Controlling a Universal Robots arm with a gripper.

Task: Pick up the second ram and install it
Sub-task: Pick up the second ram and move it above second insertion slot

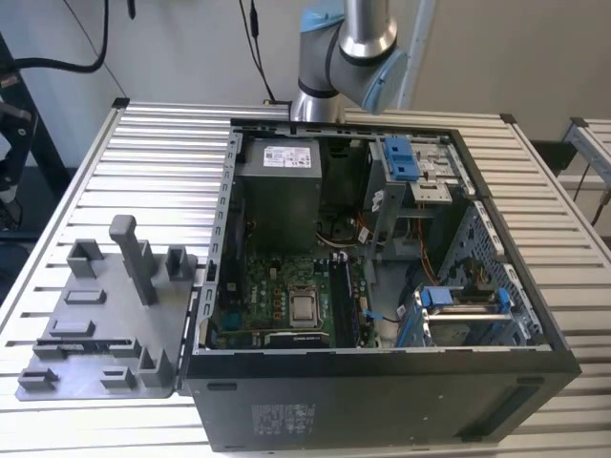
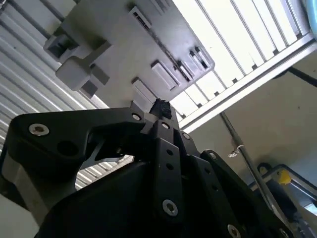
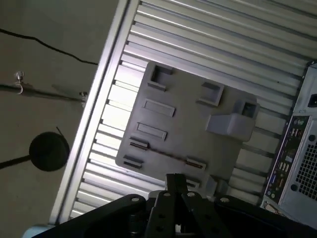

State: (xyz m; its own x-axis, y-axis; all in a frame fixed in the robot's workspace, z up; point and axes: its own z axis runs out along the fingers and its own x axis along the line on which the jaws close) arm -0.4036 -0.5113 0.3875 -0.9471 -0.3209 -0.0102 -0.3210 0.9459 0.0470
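One gripper sits nearest in both wrist views, its jaws drawn together to a narrow tip with nothing visible between them. It hangs above the grey tray, apart from it and pointed down at its slotted edge. I judge this pose suits taking a part from above.

Just past the tip lies the ram, as I take it: a thin dark strip running between two end clips of the tray. It seems to stand on its long edge so that a narrow pinch can grip its flat sides, though it is too slim to be sure. The other pockets and the upright peg look unfilled. They seem shaped to keep parts at fixed, known spots.

The tray lies on the slatted table, just beside the computer case, which keeps any carry short. The case lies on its side with the panel off, so the board faces up and a stick can be pressed straight down. The memory slots run just beside the processor; whether any is filled I cannot tell.

Farthest back are the grey power box and the arm, rising behind the case.
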